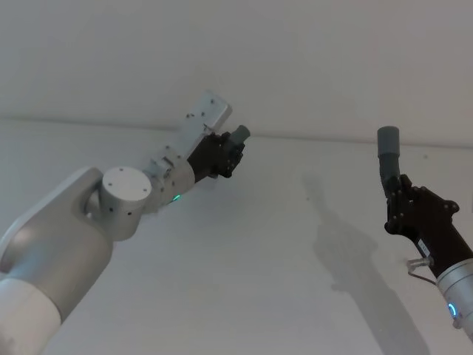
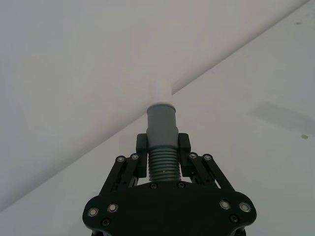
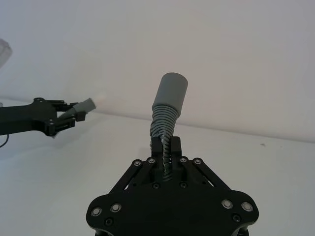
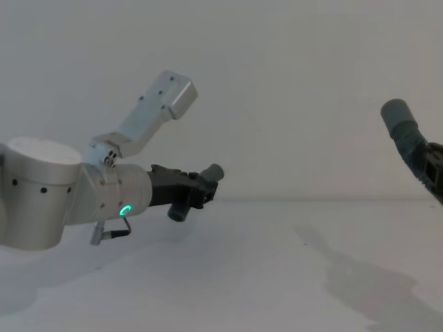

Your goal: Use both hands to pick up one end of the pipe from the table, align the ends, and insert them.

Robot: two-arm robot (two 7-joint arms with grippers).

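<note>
Pickup looks done. R gripper, lower right of head view, pinches the long hose under its wide cuff, pointing up. L gripper, upper centre, clamped on the short piece, narrow cuff sticking out. Both off the table. Cuffs well apart, not lined up; you've got align + insert left.

Soft, even light; faint grey shadows lie on the table (edges diffuse)
</note>
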